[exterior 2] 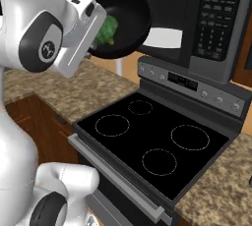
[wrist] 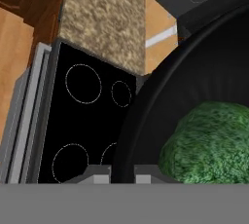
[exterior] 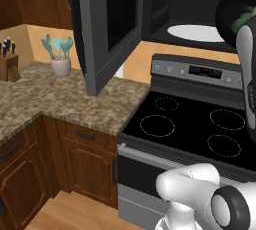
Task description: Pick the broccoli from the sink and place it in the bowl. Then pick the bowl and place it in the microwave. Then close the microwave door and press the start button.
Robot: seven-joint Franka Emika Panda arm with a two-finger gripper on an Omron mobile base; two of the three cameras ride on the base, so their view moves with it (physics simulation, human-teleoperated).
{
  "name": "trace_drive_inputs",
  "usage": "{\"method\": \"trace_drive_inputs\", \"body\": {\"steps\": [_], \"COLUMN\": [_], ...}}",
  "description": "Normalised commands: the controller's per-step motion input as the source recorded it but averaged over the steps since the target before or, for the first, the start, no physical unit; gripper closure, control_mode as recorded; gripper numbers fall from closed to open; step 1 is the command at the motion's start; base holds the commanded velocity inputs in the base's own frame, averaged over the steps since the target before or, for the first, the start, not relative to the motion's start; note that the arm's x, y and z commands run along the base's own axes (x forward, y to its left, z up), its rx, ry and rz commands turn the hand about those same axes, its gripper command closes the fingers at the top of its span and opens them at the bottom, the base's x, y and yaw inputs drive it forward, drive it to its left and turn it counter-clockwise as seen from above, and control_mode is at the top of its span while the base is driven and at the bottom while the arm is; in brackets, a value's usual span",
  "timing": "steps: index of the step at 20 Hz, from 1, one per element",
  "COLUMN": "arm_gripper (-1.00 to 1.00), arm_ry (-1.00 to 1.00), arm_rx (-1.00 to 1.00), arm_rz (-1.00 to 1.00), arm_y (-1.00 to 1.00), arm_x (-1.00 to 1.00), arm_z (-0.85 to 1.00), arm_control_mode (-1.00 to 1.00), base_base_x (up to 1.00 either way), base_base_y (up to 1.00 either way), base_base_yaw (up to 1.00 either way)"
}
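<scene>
My pincer (wrist: 121, 175) pinches the rim of the round, shallow black bowl (exterior 2: 129, 19), holding it, with the bumpy green broccoli (exterior 2: 107, 29) inside, before the open black box-shaped microwave (exterior 2: 197, 18), above the black stove (exterior 2: 152, 139).

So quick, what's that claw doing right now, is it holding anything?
Claw: closed on the rim of the black bowl, held up in front of the open microwave, with the broccoli inside the bowl.
</scene>
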Motion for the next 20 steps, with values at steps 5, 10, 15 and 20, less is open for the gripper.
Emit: {"method": "trace_drive_inputs", "body": {"steps": [5, 10, 15, 20], "arm_gripper": [1.0, 1.0, 1.0, 1.0], "arm_ry": [-0.1, -0.06, 0.0, 0.05], "arm_rx": [0.0, 0.0, 0.0, 0.0], "arm_rz": [0.0, 0.0, 0.0, 0.0], "arm_y": [-0.14, -0.12, -0.15, -0.26], "arm_x": [0.55, 0.87, 0.91, 0.74], "arm_z": [0.0, -0.01, -0.12, -0.05], "arm_control_mode": [-1.0, -1.0, -1.0, -1.0], "base_base_x": [0.0, 0.0, 0.0, 0.0], "base_base_y": [0.0, 0.0, 0.0, 0.0], "base_base_yaw": [0.0, 0.0, 0.0, 0.0]}}
